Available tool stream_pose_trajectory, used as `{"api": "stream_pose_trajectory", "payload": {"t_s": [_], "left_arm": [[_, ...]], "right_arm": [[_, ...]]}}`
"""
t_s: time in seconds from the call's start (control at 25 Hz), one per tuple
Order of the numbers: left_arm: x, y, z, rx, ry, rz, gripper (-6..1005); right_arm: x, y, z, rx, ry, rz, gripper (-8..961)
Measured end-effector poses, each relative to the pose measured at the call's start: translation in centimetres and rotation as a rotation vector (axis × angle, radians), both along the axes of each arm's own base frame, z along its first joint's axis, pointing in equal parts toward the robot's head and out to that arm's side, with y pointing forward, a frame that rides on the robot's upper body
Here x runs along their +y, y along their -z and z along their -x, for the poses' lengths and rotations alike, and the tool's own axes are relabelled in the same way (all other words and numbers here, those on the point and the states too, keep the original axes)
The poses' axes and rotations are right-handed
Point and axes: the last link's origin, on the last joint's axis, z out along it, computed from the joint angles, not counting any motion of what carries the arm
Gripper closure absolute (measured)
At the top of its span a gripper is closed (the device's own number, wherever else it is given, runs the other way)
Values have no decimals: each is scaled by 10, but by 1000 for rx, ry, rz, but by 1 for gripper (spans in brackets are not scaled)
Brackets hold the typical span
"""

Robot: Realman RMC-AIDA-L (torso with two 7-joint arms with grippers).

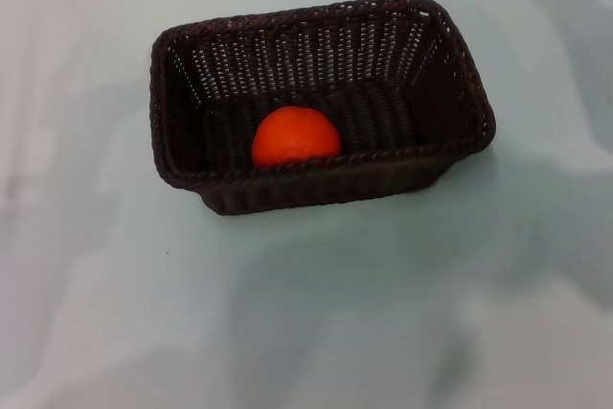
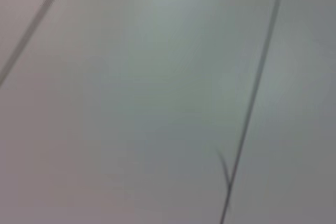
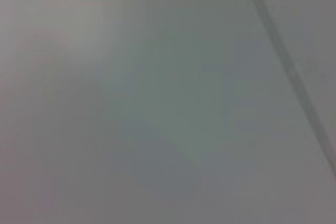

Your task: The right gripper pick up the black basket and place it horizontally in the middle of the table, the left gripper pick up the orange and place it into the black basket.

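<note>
Since the orange point(image 1: 296, 137) sits inside the black basket point(image 1: 321, 102), lying lengthwise mid-bench point(image 1: 115, 284), both steps look done; neither gripper is visible, so their state is unknown. Nothing seems left but parking.

Black basket point(image 1: 321, 102) upright mid-table point(image 1: 115, 284), long side across; orange point(image 1: 296, 137) inside.

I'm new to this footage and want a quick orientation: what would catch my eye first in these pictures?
The small bright orange-red round orange stands out first, lying inside the large rectangular dark woven wicker basket, against its near wall. The basket sits upright with its long side across the view, near the middle of the plain glossy white table. Neither robot hand shows in any view; both wrist views show only pale blank surface with thin dark lines.
</note>
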Motion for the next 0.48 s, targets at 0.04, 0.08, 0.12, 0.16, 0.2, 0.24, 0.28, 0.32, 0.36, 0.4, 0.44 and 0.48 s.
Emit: {"api": "stream_pose_trajectory", "payload": {"t_s": [0.04,0.08,0.12,0.16,0.2,0.24,0.28,0.32,0.36,0.4,0.44,0.48], "left_arm": [[-4,0,2,-2,-8,-3,117],[-6,0,3,-2,-12,-4,117],[-8,0,4,-3,-15,-7,128],[-10,-1,4,-2,-14,-9,138],[-10,-1,4,-2,-12,-11,149],[-11,0,3,-3,-10,-11,160],[-11,0,3,-5,-10,-11,170],[-11,1,3,-8,-9,-10,181],[-11,1,3,-10,-8,-10,191],[-11,1,2,-11,-6,-10,202],[-11,2,2,-12,-4,-11,213],[-11,2,2,-13,-3,-12,223]], "right_arm": [[-2,-1,-2,-3,6,-10,26],[-2,-2,-3,-4,9,-13,26],[-2,-2,-3,-6,10,-14,26],[-2,-3,-3,-6,11,-15,26],[-2,-3,-3,-6,13,-14,26],[-1,-3,-3,-6,14,-13,26],[0,-3,-2,-5,13,-13,26],[0,-2,-2,-3,13,-12,26],[0,-1,-1,-1,12,-11,26],[0,-1,-1,1,13,-11,26],[0,-1,-2,3,13,-11,26],[0,-1,-2,6,13,-11,26]]}}
